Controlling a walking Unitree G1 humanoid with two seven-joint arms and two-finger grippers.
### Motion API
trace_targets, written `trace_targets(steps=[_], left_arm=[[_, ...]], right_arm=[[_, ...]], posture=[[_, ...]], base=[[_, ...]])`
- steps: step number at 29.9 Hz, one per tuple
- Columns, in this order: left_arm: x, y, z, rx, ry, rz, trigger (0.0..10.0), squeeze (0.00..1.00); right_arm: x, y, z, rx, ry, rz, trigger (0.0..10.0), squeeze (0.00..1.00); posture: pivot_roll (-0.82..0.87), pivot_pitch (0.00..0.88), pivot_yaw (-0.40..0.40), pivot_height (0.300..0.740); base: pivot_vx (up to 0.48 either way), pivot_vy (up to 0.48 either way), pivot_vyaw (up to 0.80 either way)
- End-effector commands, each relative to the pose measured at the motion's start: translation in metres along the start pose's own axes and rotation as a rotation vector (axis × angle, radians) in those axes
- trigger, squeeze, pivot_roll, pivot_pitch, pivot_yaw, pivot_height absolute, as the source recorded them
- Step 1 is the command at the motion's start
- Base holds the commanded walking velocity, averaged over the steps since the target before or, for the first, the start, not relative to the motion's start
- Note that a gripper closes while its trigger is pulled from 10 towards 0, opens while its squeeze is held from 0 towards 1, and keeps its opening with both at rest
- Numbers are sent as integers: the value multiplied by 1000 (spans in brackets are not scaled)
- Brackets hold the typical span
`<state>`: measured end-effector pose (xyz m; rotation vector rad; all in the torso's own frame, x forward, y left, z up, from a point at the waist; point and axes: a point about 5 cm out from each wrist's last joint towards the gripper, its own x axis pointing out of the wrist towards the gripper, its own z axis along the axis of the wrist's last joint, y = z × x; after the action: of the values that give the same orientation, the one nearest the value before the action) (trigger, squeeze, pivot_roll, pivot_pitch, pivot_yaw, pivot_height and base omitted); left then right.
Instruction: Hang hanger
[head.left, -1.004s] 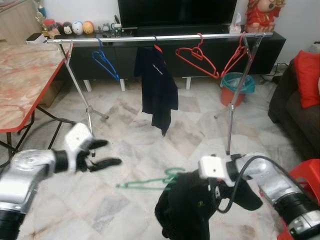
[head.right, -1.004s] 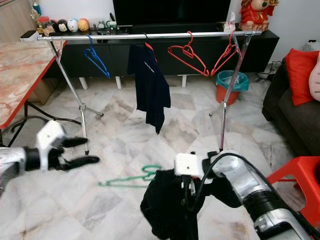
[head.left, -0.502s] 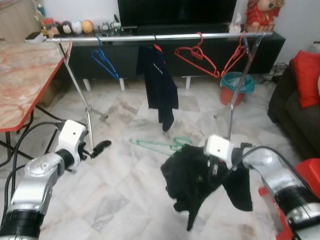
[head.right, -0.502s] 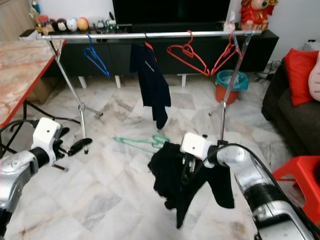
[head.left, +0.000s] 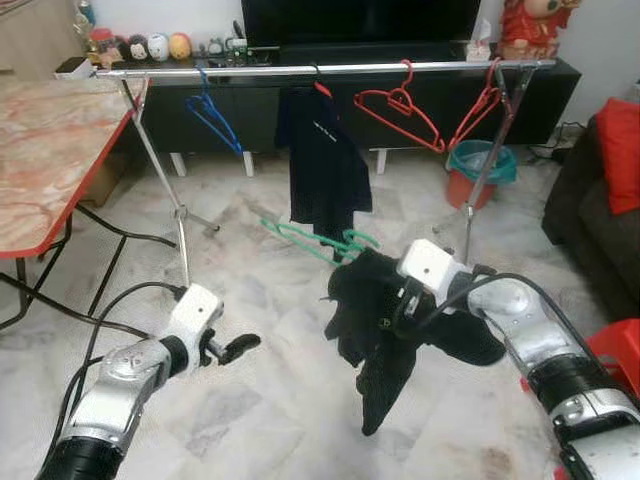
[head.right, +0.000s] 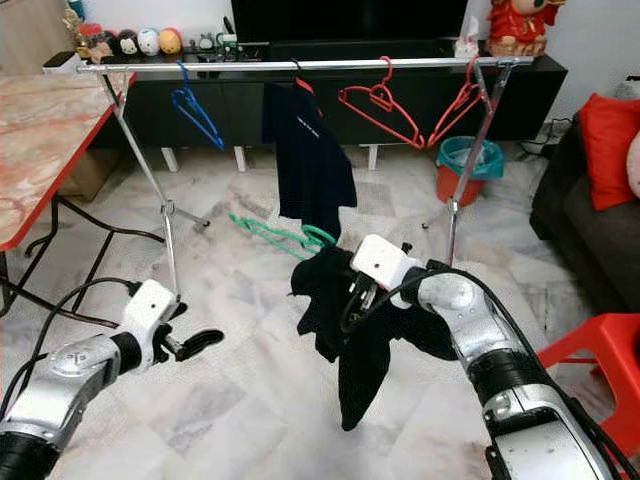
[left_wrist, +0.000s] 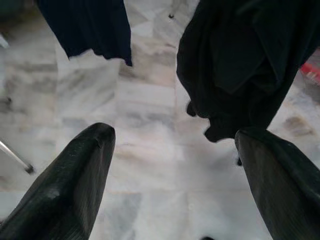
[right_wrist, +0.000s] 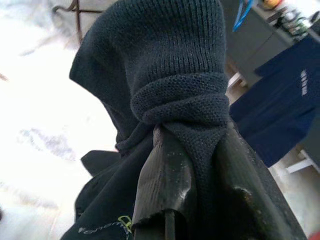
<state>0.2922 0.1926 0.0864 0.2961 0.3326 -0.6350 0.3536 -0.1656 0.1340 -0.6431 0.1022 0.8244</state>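
Black knit cloth, a dark garment (head.left: 385, 320), hangs bunched from the right gripper (right_wrist: 192, 165), whose two fingers (right_wrist: 165, 175) are clamped tight on a rolled fold of it. A green hanger (head.left: 315, 240) sticks out of the garment toward the robot's left, tilted, its hook (head.right: 320, 236) up near the gripper's white block. The bundle is held up in the air in front of the clothes rack, below the rail (head.left: 330, 70) and just before the navy shirt (head.left: 322, 160) that hangs from it. The garment's lower end dangles above the marble floor (head.left: 270, 400).

On the rail, a blue hanger (head.left: 212, 115) hangs toward the left end, the navy shirt near the middle, and two red hangers (head.left: 400, 110) toward the right, one of them against the right-hand leg of the rack.

The left gripper (left_wrist: 175, 165) is low on the left, over the floor, well apart from the garment; its fingers (left_wrist: 75, 185) stand spread with nothing between them.

A marble-topped table with a red edge (head.left: 50, 160) stands at the left, a black TV cabinet (head.left: 250, 110) lies behind the rack, a teal-lined bin (head.left: 478, 172) stands by the right leg, and a red stool (head.right: 595, 350) is at the right edge
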Motion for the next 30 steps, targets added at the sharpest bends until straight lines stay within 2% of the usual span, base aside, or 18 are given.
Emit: trace_targets(steps=[1,5,12,17,22,25,30], left_arm=[[6,-8,-4,44,17,-36,10000,0],[18,-11,1,78,-18,0,10000,0],[30,-12,10,117,-79,48,10000,0],[41,-22,12,122,-112,17,10000,0],[42,-21,9,148,-101,27,10000,0],[45,-21,7,200,-95,35,10000,0],[47,-19,8,263,-103,79,10000,0]], right_arm=[[6,-11,22,-19,-69,-46,0,0],[18,-6,36,-24,-94,-35,0,0],[25,-3,44,-4,-99,-47,0,0],[26,-1,49,-13,-110,-41,0,0],[26,-5,54,-7,-112,-58,0,0],[29,-4,68,-22,-151,-32,0,0],[32,-1,78,-33,-176,-8,0,0]], posture=[[-26,0,42,740],[-28,0,42,740],[-31,3,46,740],[-37,11,50,740],[-41,18,52,740],[-42,15,57,740],[-44,17,58,740]], base=[[0,0,0],[0,0,0],[0,0,0],[0,0,0],[0,0,0],[0,0,0],[0,0,0]])
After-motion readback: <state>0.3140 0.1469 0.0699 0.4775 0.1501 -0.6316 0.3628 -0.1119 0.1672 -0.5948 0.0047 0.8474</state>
